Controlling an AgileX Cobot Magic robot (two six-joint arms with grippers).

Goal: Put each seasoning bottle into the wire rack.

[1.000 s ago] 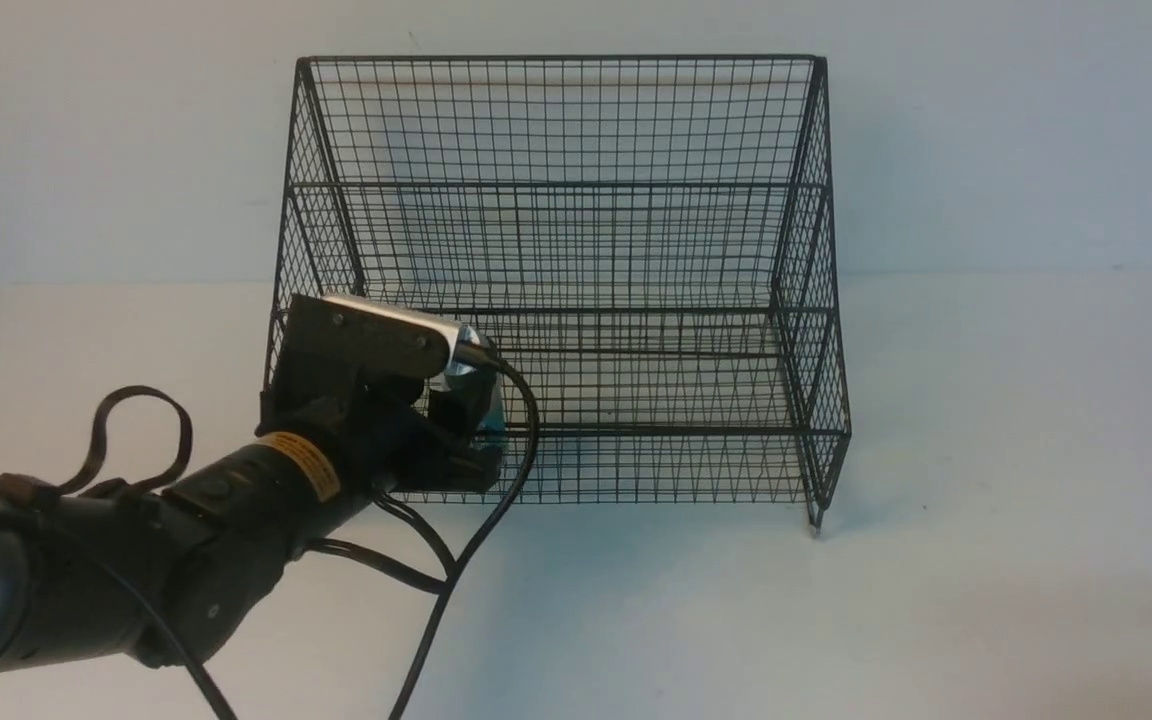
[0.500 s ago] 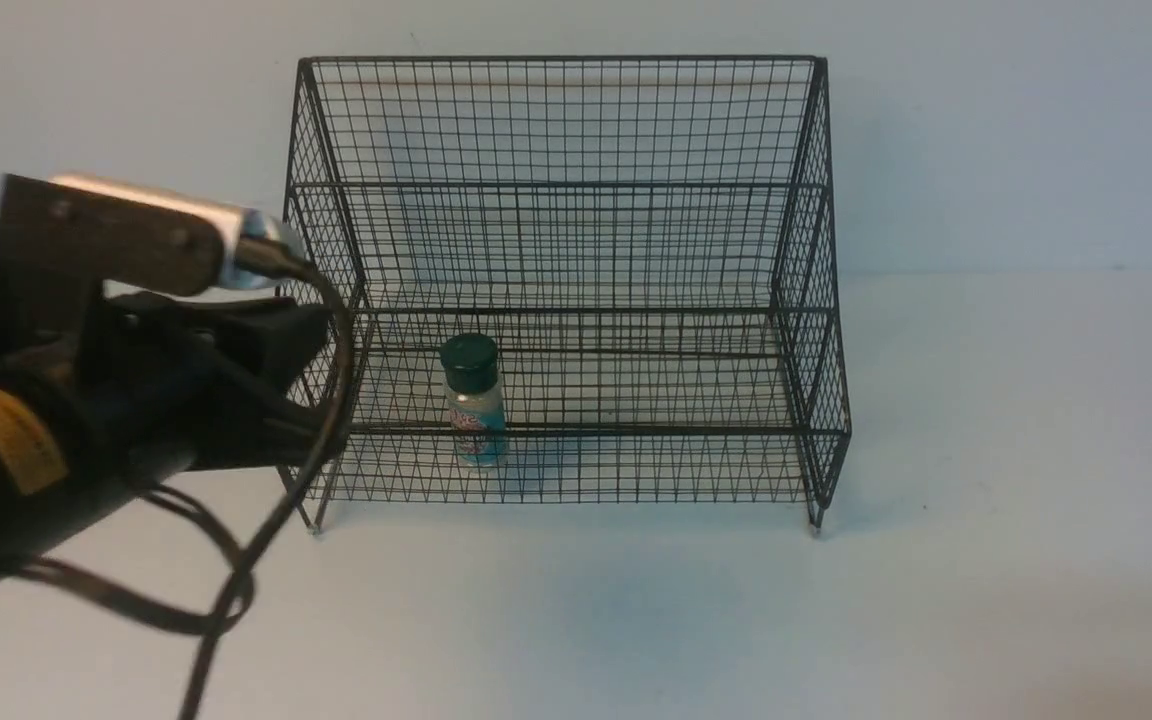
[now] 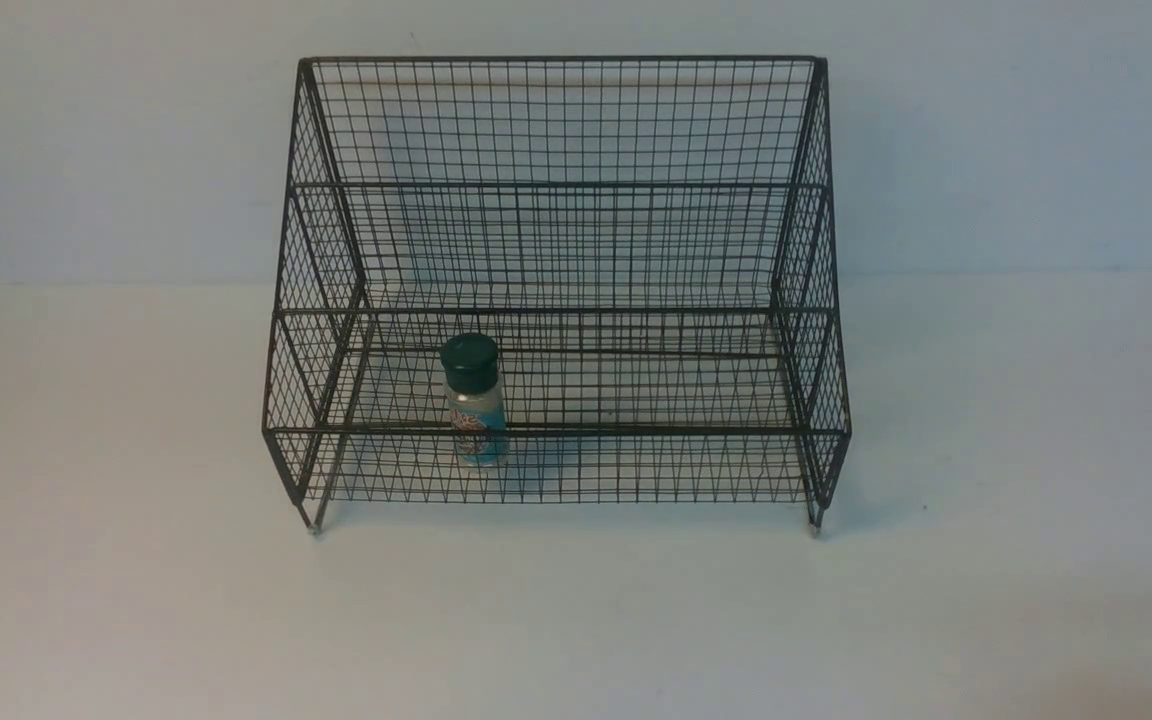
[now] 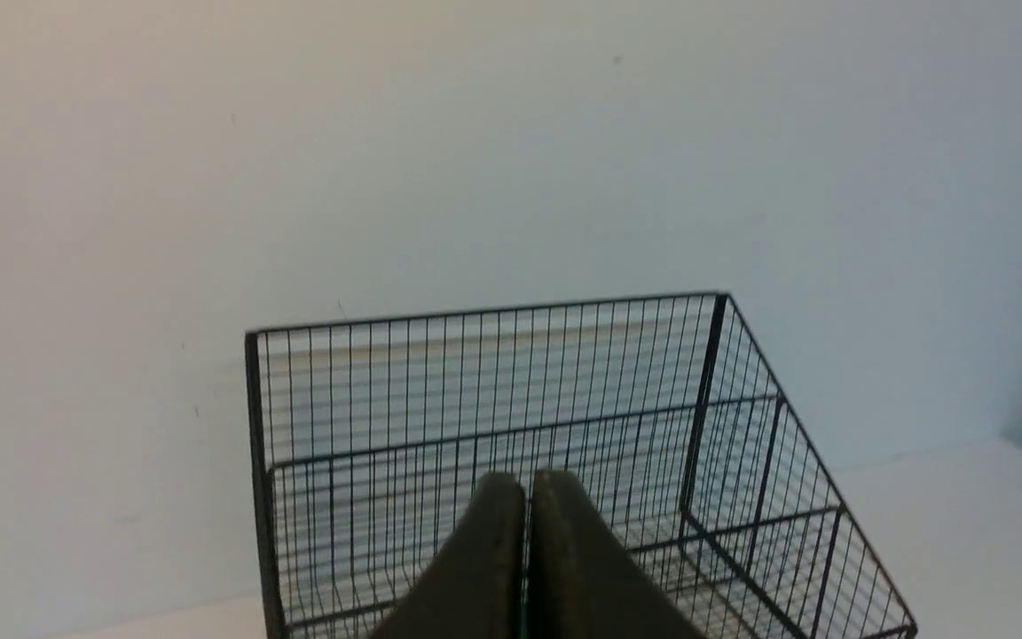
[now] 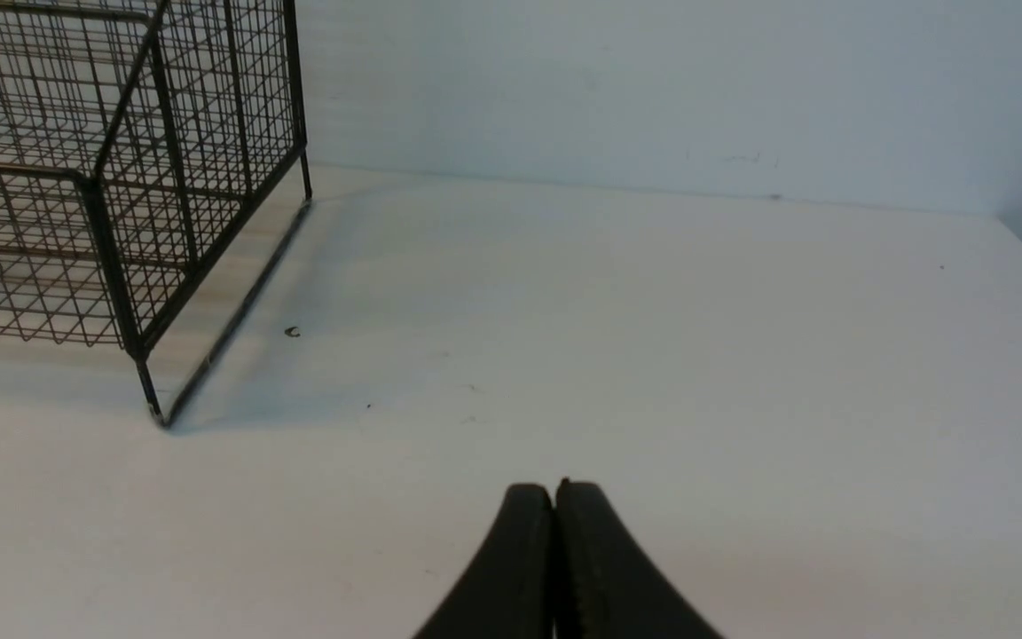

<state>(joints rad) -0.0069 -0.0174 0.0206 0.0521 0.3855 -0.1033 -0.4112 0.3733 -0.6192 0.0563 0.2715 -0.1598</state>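
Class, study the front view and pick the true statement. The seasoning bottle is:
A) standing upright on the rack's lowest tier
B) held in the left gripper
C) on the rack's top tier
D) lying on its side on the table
A: the seasoning bottle stands upright, cap up, on the lowest tier of the wire rack, with no gripper near it.

seasoning bottle (image 3: 473, 400) upright, apparently lowest tier, wire rack (image 3: 556, 120)
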